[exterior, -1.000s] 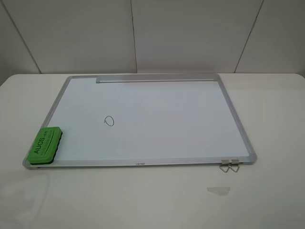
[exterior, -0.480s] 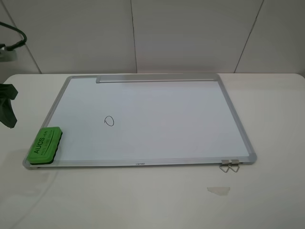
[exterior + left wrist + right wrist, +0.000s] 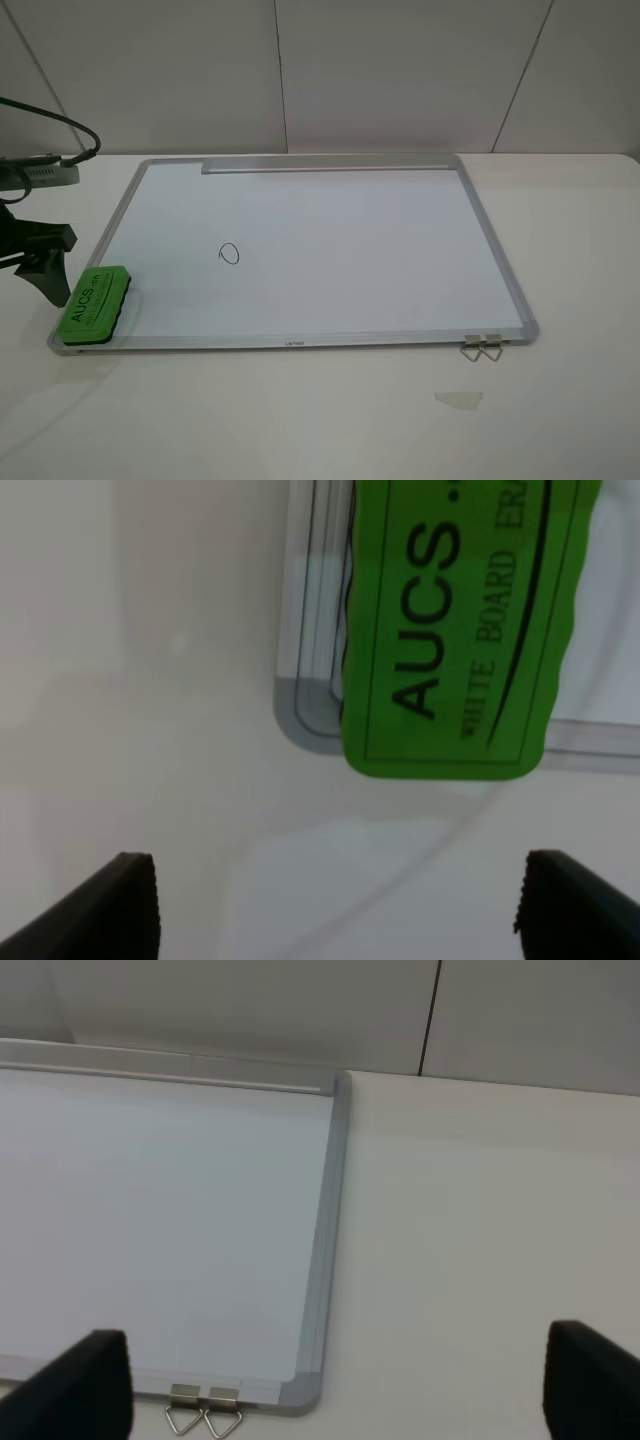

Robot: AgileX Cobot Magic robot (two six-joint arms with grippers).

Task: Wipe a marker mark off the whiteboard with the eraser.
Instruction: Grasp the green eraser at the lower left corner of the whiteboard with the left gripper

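The whiteboard [image 3: 400,260] lies flat on the table, silver tray strip along its far edge. A small black oval marker mark [image 3: 229,254] sits left of the board's middle. The green eraser [image 3: 92,303] with "AUCS" lettering rests on the board's near-left corner, also seen as the eraser [image 3: 460,620] in the left wrist view. My left gripper [image 3: 40,262] hangs just left of the eraser, open, its dark fingertips [image 3: 120,905] spread wide with nothing between them. My right gripper [image 3: 335,1395] is open, held back in front of the board's near-right corner [image 3: 300,1390]; it is out of the high view.
Two metal hanger clips [image 3: 481,347] stick out from the board's near-right edge. A scrap of clear tape [image 3: 458,399] lies on the white table in front. A black cable [image 3: 50,120] trails from the left arm. Walls stand behind the table.
The left arm has come in from the left edge and moved right and down toward the eraser. Board, eraser and mark have not moved.
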